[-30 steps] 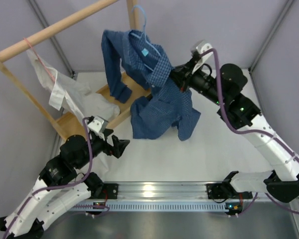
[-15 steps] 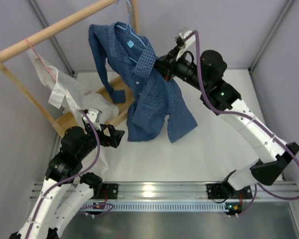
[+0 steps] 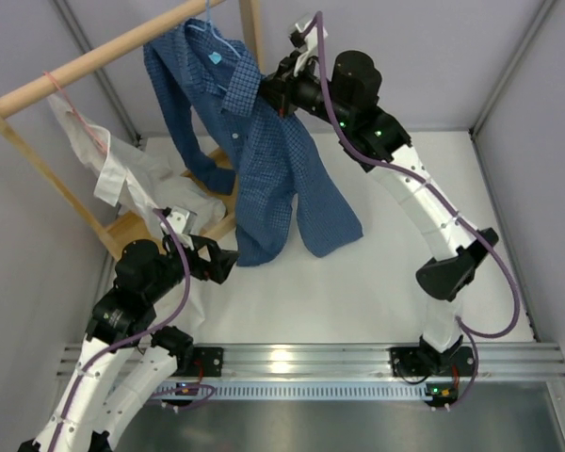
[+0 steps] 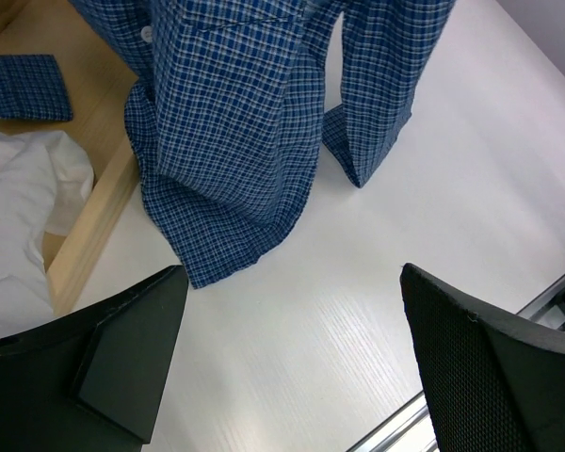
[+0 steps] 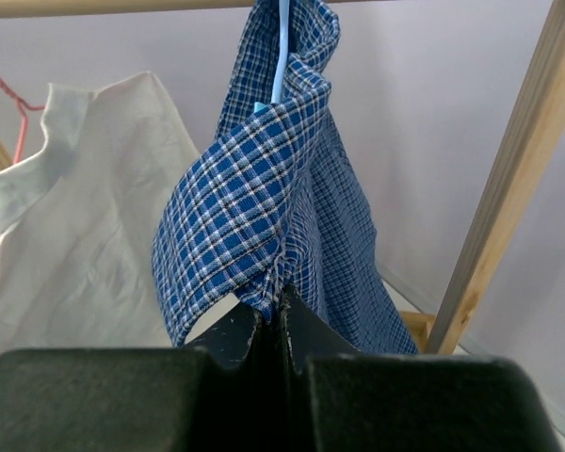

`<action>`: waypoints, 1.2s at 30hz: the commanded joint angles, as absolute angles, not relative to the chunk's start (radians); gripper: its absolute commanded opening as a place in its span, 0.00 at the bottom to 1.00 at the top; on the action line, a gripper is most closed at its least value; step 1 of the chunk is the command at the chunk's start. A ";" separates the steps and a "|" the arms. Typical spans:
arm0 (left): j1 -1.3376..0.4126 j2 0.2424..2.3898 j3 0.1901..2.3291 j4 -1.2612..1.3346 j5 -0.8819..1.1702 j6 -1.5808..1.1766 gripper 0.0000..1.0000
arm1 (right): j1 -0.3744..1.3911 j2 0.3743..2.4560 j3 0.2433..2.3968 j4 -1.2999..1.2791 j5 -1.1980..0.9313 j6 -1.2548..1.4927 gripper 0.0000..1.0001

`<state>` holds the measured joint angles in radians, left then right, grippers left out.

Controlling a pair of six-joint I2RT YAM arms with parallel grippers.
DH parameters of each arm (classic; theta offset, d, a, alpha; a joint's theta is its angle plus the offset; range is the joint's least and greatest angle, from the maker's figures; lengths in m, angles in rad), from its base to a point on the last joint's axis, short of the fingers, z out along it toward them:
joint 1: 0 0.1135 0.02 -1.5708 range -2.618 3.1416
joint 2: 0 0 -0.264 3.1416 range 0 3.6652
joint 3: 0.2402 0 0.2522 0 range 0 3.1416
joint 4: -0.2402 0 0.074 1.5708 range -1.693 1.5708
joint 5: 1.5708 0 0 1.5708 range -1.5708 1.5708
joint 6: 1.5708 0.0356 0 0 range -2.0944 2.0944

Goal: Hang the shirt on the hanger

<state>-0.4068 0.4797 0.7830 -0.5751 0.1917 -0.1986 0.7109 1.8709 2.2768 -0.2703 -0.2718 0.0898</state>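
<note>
A: Where's the shirt [image 3: 254, 141] right now?

B: On the hanger [image 3: 217, 40], up by the wooden rail [image 3: 104, 56], at about 11 o'clock in the overhead view. Its long axis runs from the collar down toward 5 o'clock, and the tails reach the counter [image 3: 377, 282].

A: Is the hook over the rail?

B: Hard to say. The hook sits right at the rail, but the wire is too thin there to tell whether it has caught.

A: Who has hold of it?

B: The right hand [image 3: 268, 92]. It is pinched tight on a fold of checked cloth near the shoulder. From its wrist camera the shirt rises at 12 o'clock, with the blue wire running up out of the collar.

A: And the left hand [image 3: 221, 261]?

B: Spread wide, holding nothing, low over the counter. The hem lies at 12 o'clock from it, near but apart, so the right one is far nearer the hanger.

A: Materials?

B: Limp, fine-checked weave on a smooth, thin wire triangle. A white garment [image 3: 137, 174] slumps at the shirt's 9 o'clock.
</note>
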 commanded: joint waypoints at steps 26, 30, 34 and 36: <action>-0.187 0.535 0.782 -0.426 0.492 -0.221 0.98 | 0.571 1.664 2.009 -0.253 -0.270 0.060 0.99; -0.172 0.538 0.776 -0.426 0.433 -0.215 0.98 | 0.557 1.360 1.635 -0.256 -0.036 0.061 0.99; -0.172 0.538 0.773 -0.459 0.257 -0.212 0.98 | 0.557 1.013 1.214 -0.275 0.242 0.081 1.00; -0.170 0.541 0.772 -0.459 0.221 -0.219 0.98 | 0.558 0.806 1.005 -0.291 0.340 0.106 0.99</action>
